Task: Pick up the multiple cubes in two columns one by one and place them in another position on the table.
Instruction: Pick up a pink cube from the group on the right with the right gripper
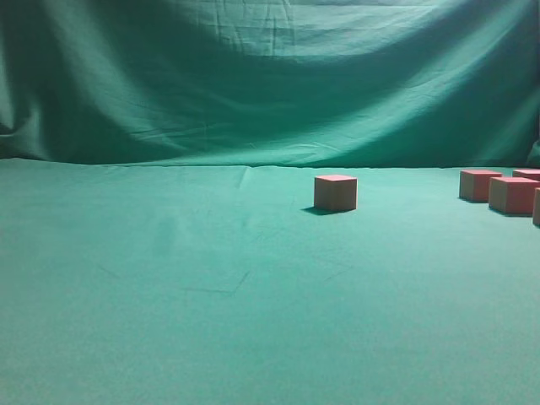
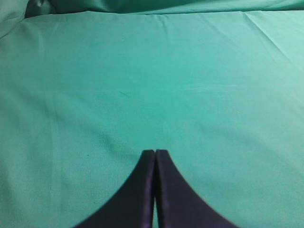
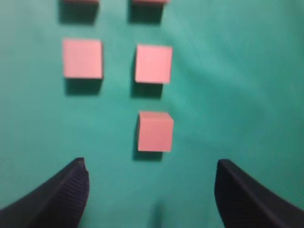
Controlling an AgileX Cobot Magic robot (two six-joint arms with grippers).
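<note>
Seen from the side, a lone cube point(image 1: 335, 192) sits on the green table point(image 1: 211, 287) toward the middle, while three more cubes point(image 1: 513, 195) cluster at the right edge of the frame, with the sliver of a further one cut off beside them; a draped green backdrop point(image 1: 270, 76) rises behind, and neither arm shows in this view. From the left wrist, the left gripper point(image 2: 155, 153) hangs over bare cloth with its two dark fingers point(image 2: 137, 190) pressed together, tips touching and nothing between them; only creased green table lies ahead of it. From the right wrist, in a slightly blurred picture, the right gripper point(image 3: 151, 178) stands wide open and empty above the table, its ribbed dark fingers point(image 3: 61, 194) spread to either side. Just ahead of the gap between them lies the nearest cube point(image 3: 155, 131), untouched and clear of both fingers. Beyond it, two more cubes sit side by side, the left one point(image 3: 82, 58) and the right one point(image 3: 153, 63), and the edges of another pair show at the far top, forming two columns running away from the gripper.
</note>
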